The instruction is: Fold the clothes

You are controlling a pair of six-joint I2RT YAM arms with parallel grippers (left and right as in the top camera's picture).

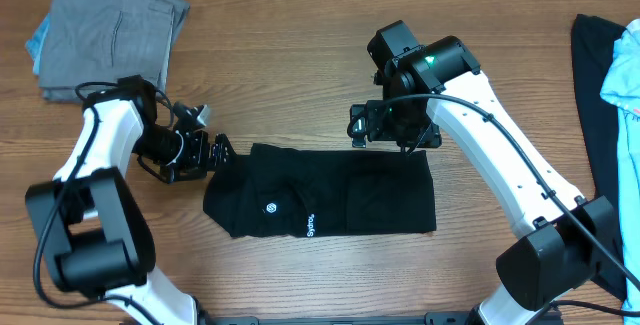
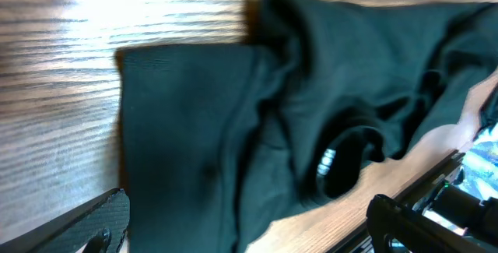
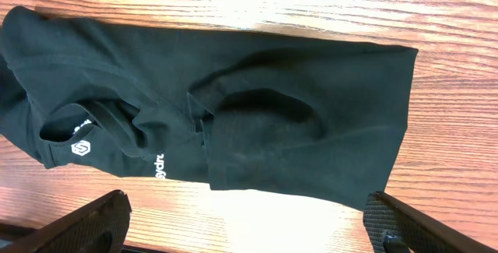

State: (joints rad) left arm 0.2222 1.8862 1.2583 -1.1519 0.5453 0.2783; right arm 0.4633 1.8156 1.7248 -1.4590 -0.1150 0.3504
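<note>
Overhead: left hand (image 1: 221, 151) is fully open, nothing in it. It sits low at the left end of the black shirt (image 1: 330, 193), tips right at the bunched sleeve edge; can't tell whether they touch. Left wrist view agrees: both fingers (image 2: 85, 222) sit in the bottom corners, wide apart, with only cloth and wood between them.

Right hand (image 1: 395, 133) is also wide open and holds nothing. It hangs over the shirt's top edge, right of centre. In the right wrist view its fingers (image 3: 78, 222) are splayed to the bottom corners, clear of the fabric.

The shirt lies mid-bench, folded into a rough rectangle with its long side running left to right. It's soft matte knit. The right half is flat with a square edge; the left half is rumpled, with folds around the collar. A round white logo (image 1: 272, 206) and white lettering (image 1: 310, 226) show near the lower edge.

Grey garment (image 1: 110, 30) is folded top left, with a light blue edge under it. Light blue garment (image 1: 622, 75) lies on a black garment (image 1: 590, 95) at the far right, well apart from the shirt.

Bench (image 1: 300, 25) is brown wood with horizontal grain.
</note>
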